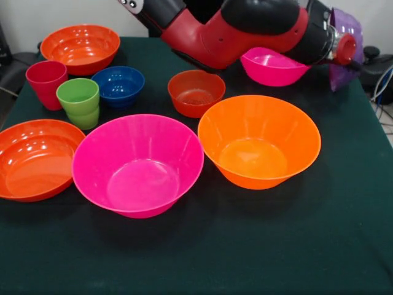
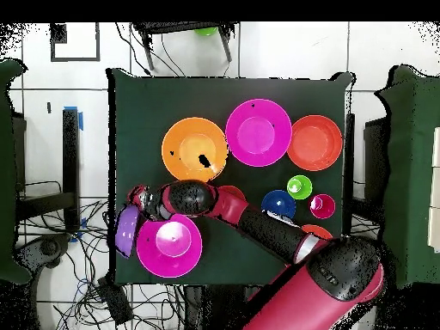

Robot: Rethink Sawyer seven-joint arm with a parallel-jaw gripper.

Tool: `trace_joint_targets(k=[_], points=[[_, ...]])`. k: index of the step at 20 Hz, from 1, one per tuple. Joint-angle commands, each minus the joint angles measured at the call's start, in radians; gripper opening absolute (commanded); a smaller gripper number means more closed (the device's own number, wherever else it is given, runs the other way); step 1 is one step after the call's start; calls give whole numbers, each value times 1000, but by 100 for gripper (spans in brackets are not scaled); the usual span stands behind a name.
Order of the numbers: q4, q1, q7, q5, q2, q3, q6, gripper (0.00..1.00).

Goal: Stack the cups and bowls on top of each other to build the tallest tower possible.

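Green cloth: covers the table point(image 1: 344, 258), bare along the near edge.
Nearest bowls: a big pink bowl point(image 1: 138, 165) sits upright at centre, a big orange bowl point(image 1: 259, 140) just right of it, a shallow red-orange bowl point(image 1: 35, 158) just left of it, rims close together.
Cups: the green cup point(image 1: 79, 102) stands upright behind the shallow bowl, the red cup point(image 1: 46, 83) just left of and behind it, the two side by side.
Middle row: a small blue bowl point(image 1: 118, 85) sits right of the green cup; a small red-orange bowl point(image 1: 196, 92) sits further right, behind the gap between the two big bowls.
Far left: a second shallow red-orange bowl point(image 1: 80, 48), upright, behind the cups.
Far right: a second pink bowl point(image 1: 273, 66), upright on the table, partly under the arm point(image 1: 245, 27).
Purple bowl: point(image 1: 345, 46) tipped on edge at the arm's tip, off the far right of the table, just beside the far pink bowl.
Fingers: the gripper point(image 2: 136, 204) is at the purple bowl, and the fingers clasp its rim.
Tower: the green cup is two green cups, one inside the other; every other bowl and cup stands singly.
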Motion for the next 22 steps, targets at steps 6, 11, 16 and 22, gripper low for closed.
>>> trace_joint_targets(k=[6, 11, 16, 22], points=[[23, -16, -148, -199, -7, 37, -107, 0], [40, -21, -113, -207, -5, 53, -105, 0], [71, -6, -59, -204, -27, 67, -131, 0], [102, 0, -20, -182, -46, 82, -146, 0]])
